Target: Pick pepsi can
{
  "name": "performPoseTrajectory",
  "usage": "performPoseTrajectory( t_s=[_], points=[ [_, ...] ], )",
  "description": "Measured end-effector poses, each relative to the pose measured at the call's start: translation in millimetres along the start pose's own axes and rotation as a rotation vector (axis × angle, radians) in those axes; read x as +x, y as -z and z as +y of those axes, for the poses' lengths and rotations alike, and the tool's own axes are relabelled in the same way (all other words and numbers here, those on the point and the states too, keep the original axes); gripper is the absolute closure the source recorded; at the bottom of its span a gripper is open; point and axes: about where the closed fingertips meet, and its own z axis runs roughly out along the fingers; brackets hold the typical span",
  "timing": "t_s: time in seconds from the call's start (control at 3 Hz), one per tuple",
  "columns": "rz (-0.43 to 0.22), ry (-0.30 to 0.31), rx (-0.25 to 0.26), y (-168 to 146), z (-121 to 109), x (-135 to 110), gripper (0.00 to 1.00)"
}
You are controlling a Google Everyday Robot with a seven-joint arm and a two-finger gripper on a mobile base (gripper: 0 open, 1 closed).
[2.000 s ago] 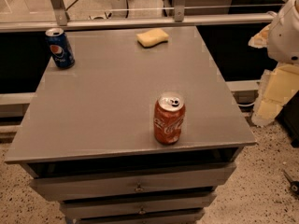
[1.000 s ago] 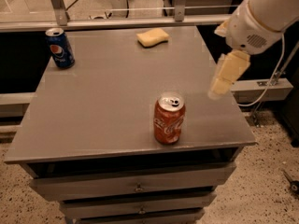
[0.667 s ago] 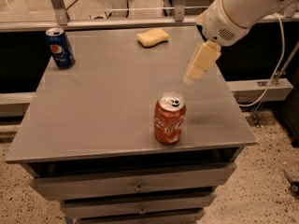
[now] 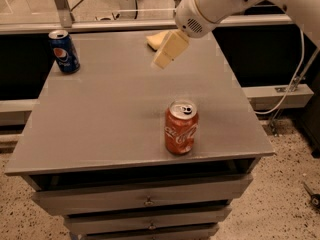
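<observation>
The pepsi can (image 4: pixel 64 51), dark blue with a round red-white-blue logo and a silver top, stands upright at the far left corner of the grey table (image 4: pixel 100 114). My gripper (image 4: pixel 162 60) hangs from the white arm above the far middle of the table. It is well to the right of the pepsi can and above it, touching nothing.
A red-orange Coca-Cola can (image 4: pixel 181 127) stands upright near the table's front edge, right of centre. A yellow sponge (image 4: pixel 155 40) lies at the far edge, partly behind my gripper. Drawers sit under the tabletop. A cable hangs at the right.
My arm has swung in from the right side and moved left across the table, toward the far middle. Both cans have stayed in place.
</observation>
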Motion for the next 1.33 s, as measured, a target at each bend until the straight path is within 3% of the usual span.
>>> performPoseTrajectory(
  t_s=[0.33,0.67,1.0,1.33],
  points=[
    [0.000,0.000,0.000,0,0,0,0.00],
    [-0.052,0.000,-0.011,-28,2,-22,0.00],
    [-0.212,-0.003,-0.070,-102,17,-83,0.00],
    [-0.318,-0.008,-0.088,-143,28,-121,0.00]
  ],
)
